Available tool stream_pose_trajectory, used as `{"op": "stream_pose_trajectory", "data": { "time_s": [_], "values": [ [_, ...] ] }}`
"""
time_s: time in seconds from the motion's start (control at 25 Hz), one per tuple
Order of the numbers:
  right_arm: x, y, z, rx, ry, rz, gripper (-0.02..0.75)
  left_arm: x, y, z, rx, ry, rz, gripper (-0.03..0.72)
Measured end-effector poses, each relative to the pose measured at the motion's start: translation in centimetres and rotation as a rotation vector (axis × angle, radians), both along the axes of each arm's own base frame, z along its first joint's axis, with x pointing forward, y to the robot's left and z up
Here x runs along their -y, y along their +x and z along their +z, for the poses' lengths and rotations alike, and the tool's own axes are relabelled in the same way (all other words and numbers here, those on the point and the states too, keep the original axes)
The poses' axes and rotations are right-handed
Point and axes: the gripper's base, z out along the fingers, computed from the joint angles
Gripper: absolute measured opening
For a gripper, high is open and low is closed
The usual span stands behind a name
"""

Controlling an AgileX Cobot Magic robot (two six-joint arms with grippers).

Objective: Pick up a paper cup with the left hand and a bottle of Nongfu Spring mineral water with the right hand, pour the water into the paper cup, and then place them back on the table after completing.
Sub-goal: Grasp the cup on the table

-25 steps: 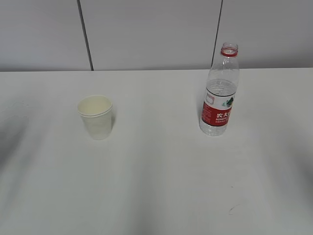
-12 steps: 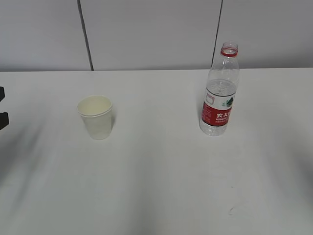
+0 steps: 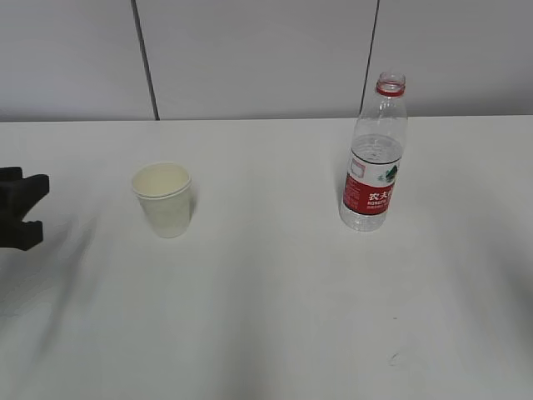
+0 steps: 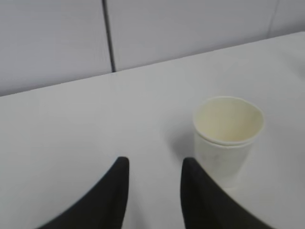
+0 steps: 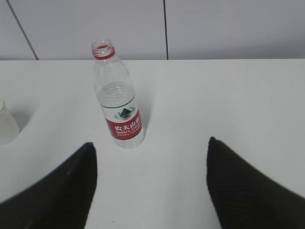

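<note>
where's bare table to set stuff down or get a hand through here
The widest bare stretch of the table is the whole front, below the paper cup and the bottle. The gap between those two is also open. The only tight spot is the left edge, where the left gripper sits near the cup.

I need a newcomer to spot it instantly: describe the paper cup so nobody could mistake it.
Start at the wide white table in front of the grey panelled wall. On its left half stands the paper cup, upright, open-topped and apparently empty, with the left gripper just beyond it at the edge. Unlike the tall clear bottle with its red label to the right, it is short, opaque and cream-white.
</note>
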Motion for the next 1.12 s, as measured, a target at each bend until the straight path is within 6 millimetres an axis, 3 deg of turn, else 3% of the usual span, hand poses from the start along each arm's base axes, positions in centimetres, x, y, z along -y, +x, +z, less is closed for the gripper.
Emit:
{"op": "stream_pose_trajectory", "data": {
  "time_s": [0.16, 0.28, 0.36, 0.48, 0.76, 1.12],
  "values": [
    [0.0, 0.0, 0.0, 0.0, 0.0, 0.0, 0.531, 0.5, 0.5, -1.3, -0.004, -0.042, -0.052, 0.268],
    [0.0, 0.0, 0.0, 0.001, 0.0, 0.0, 0.531, 0.8, 1.0, -2.2, 0.009, -0.09, -0.075, 0.412],
    [0.0, 0.0, 0.0, 0.002, 0.0, 0.0, 0.531, 1.0, 1.2, -3.0, 0.013, -0.126, -0.089, 0.554],
    [0.0, 0.1, 0.1, 0.016, 0.002, -0.001, 0.531, 1.1, 1.6, -4.5, -0.008, -0.165, -0.098, 0.652],
    [0.0, 0.1, 0.3, 0.03, 0.003, -0.002, 0.531, 1.5, 2.4, -8.4, -0.133, -0.147, -0.15, 0.652],
    [0.0, 0.1, 0.3, 0.03, 0.002, -0.002, 0.531, 2.2, 5.3, -9.5, -0.1, -0.12, -0.214, 0.627]
  ]
}}
